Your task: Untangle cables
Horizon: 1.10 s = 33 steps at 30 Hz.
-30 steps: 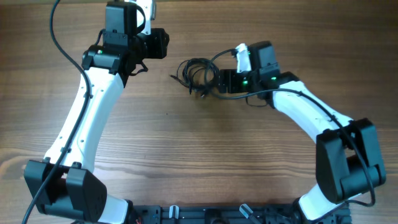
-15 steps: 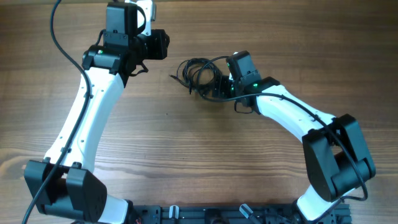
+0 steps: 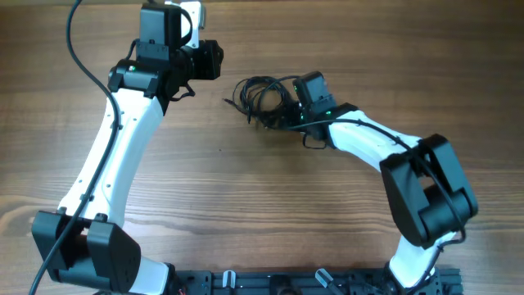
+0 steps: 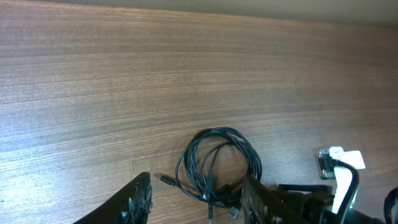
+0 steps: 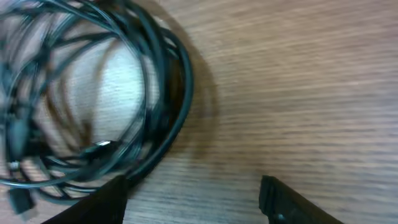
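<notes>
Cables point(image 3: 260, 97) lie in one tangled black bundle on the wooden table point(image 3: 246, 197), toward its far middle, as you look from overhead. Your right gripper point(image 3: 288, 115) sits at the bundle's right edge, with its fingers hidden under the wrist from this angle. Your left gripper point(image 3: 209, 59) hangs well apart from the bundle, to its left and farther back.

From your left wrist, the cables point(image 4: 214, 163) form a rough round coil on the wood, with a small plug end point(image 4: 163, 180) poking out at one side. Your two fingers point(image 4: 138, 198) stand spread and grip nothing. The right arm point(image 4: 311, 198) shows at the coil's right side.

From your right wrist the picture is blurred. The cables point(image 5: 99, 93) fill the upper left. Your fingers point(image 5: 283, 199) are parted over bare wood, one tip just at the coil's outer loop, and nothing is grasped.
</notes>
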Each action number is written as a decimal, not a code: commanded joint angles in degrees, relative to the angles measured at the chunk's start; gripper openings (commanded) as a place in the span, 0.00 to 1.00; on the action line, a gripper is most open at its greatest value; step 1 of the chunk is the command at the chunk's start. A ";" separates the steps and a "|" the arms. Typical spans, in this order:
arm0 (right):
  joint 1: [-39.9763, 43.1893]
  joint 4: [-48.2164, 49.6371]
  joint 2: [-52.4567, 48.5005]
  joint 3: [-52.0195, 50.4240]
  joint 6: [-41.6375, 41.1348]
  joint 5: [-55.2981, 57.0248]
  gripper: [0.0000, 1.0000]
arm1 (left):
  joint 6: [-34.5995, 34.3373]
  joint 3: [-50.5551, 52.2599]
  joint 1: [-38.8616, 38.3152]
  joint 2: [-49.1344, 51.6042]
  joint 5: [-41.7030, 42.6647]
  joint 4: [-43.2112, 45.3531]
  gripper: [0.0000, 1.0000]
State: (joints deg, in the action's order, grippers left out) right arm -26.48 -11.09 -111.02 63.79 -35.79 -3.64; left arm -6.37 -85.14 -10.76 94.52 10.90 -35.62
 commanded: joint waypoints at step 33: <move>-2.01 7.43 -3.91 1.62 -4.87 -2.25 0.45 | -0.52 -0.81 0.13 -1.09 -0.44 -1.38 0.50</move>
State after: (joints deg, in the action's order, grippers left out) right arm -28.42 -3.75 -113.82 64.31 -39.70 -8.73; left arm -6.39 -85.14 -10.76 94.52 10.90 -36.97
